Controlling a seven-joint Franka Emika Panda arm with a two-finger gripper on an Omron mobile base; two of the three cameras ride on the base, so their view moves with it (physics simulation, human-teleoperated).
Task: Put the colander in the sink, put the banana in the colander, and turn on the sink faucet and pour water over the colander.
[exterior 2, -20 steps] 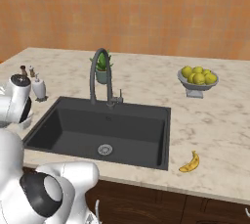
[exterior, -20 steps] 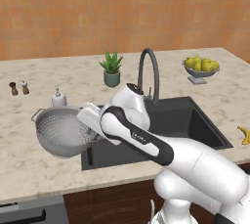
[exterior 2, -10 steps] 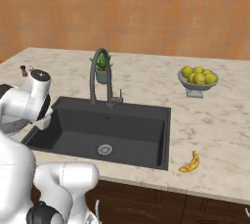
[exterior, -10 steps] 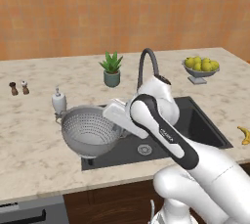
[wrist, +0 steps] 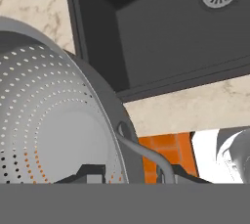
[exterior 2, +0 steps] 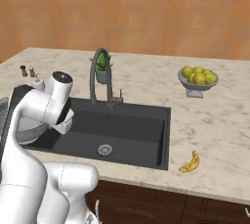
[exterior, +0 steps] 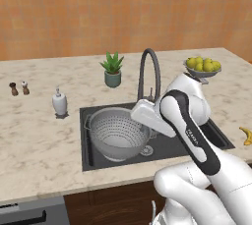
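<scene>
Orange tiled wall backs the marble counter [exterior: 39,140]. At its centre lies the dark sink [exterior: 216,138], the faucet [exterior: 150,69] arching at its twelve o'clock edge. Over the basin's nine o'clock half hangs the colander [exterior: 115,131], its rim pinched by the hand [wrist: 129,175]. At four o'clock of the sink, on the counter, lies the banana [exterior 2: 189,162].

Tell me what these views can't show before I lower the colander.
- Hand grip on the colander: left base view, wrist blocks it; hand view, bottom edge cuts the fingertips.
- Colander's underside, gap to the sink floor: unseen.
- Faucet lever position: too small.
</scene>
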